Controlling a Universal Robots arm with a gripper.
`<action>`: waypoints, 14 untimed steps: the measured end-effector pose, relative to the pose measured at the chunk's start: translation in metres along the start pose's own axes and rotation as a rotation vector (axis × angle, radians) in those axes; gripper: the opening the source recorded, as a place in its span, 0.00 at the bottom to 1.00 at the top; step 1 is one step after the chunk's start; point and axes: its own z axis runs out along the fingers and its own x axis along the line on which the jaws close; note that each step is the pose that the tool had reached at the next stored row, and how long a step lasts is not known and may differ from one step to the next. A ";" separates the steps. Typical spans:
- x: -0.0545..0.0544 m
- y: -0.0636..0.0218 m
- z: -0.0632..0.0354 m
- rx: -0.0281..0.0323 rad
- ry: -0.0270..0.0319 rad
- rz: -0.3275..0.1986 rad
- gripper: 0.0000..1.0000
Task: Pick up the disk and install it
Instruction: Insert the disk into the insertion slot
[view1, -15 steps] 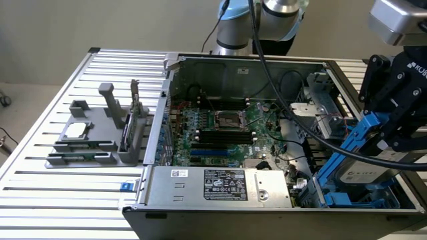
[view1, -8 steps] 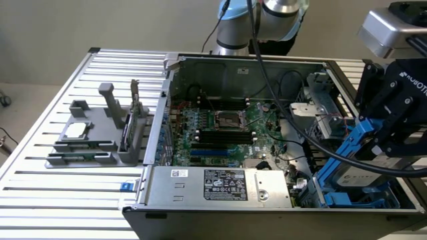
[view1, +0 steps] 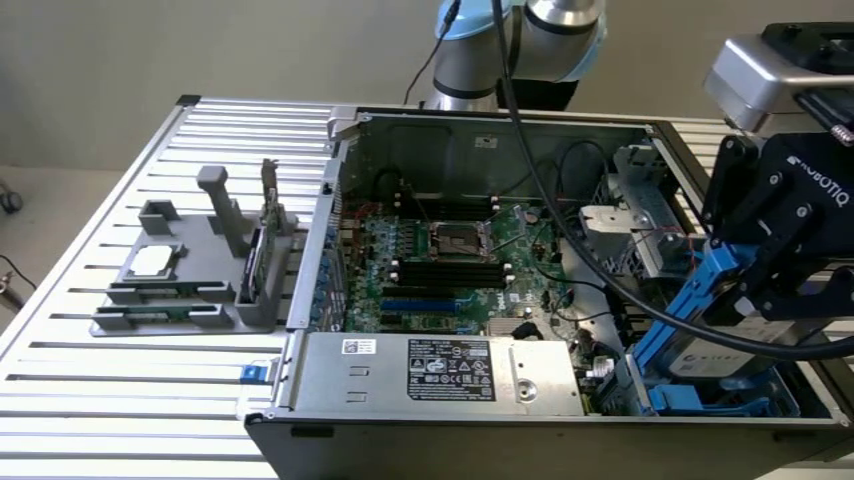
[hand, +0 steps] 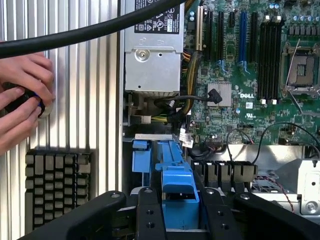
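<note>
The gripper (view1: 750, 300) sits in the lower right of the exterior view, its black fingers (view1: 781, 255) clamped on the disk (view1: 703, 352). The disk hangs tilted, its blue caddy edge running from the fingers down toward the lower right corner of the open computer case (view1: 467, 130). The disk's lower end dips inside the case wall, just above the blue bay rails (view1: 694, 402) in that corner. The room there is tight. The silver power supply (view1: 441, 370) fills the case's lower edge toward the exterior view's left, and a tangle of wires lies between it and the bay. A metal drive cage (view1: 641, 235) stands close above the bay, and a thick black cable (view1: 587, 230) sweeps across the case to the gripper. The motherboard (view1: 447, 260) occupies the centre of the case, well apart from the disk. Outside the case, at the exterior view's left, a grey fixture (view1: 200, 270) stands on the slatted metal table (view1: 80, 380), with bare slats around it. In the wrist view the gripper (hand: 180, 202) has the caddy's blue end (hand: 177, 182) pinched between its two fingers (hand: 147, 210). The power supply (hand: 152, 65) lies straight beyond the caddy. Beside the case a person's hand (hand: 22, 95) rests on the table (hand: 95, 100), close to a dark keyboard (hand: 57, 185).
</note>
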 end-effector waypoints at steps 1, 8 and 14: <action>0.000 -0.0001 0.0013 0.0000 0.0007 0.000 0.33; -0.001 -0.0005 0.0138 -0.0001 0.0056 0.000 0.33; -0.003 -0.0010 0.0247 0.0000 0.0076 0.000 0.33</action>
